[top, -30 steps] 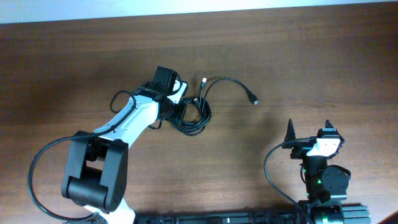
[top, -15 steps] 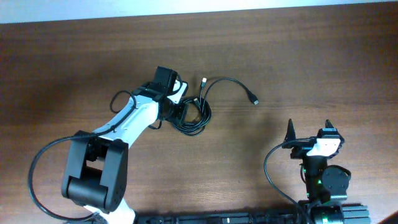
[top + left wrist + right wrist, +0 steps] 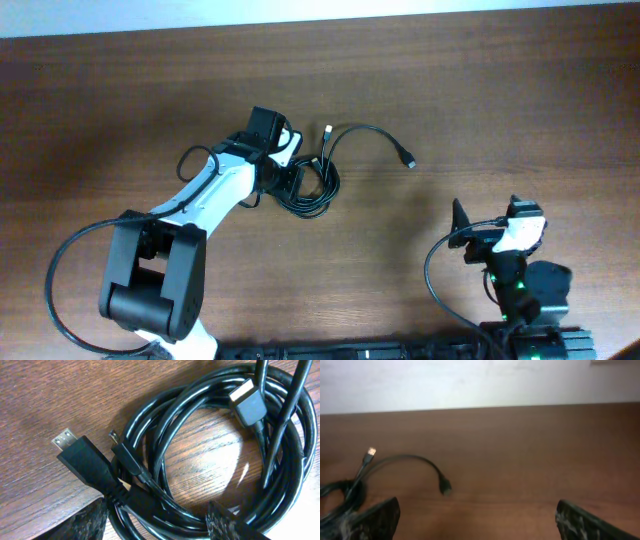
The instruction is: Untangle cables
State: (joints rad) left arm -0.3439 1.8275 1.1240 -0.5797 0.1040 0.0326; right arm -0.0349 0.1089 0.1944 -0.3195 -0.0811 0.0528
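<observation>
The black cables lie in a tangled coil (image 3: 310, 190) at the table's middle. One loose cable (image 3: 372, 128) arcs right to a black plug (image 3: 409, 162), and a silvery tip (image 3: 328, 128) points to the far side. My left gripper (image 3: 287, 180) is at the coil's left edge. In the left wrist view its fingers (image 3: 156, 514) are open with coil strands (image 3: 200, 390) between them, beside a broad plug (image 3: 82, 460) and a second plug (image 3: 247, 402). My right gripper (image 3: 487, 215) is open and empty at the near right. Its view (image 3: 477, 510) shows the loose plug (image 3: 445, 487) ahead.
The brown wooden table (image 3: 500, 80) ends at a pale far edge (image 3: 320, 15). Thick black arm wires loop beside the left arm (image 3: 60, 270) and the right arm's base (image 3: 432, 275).
My right gripper has shifted slightly left and a little nearer the camera's lower edge. The left arm and the cables have not moved.
</observation>
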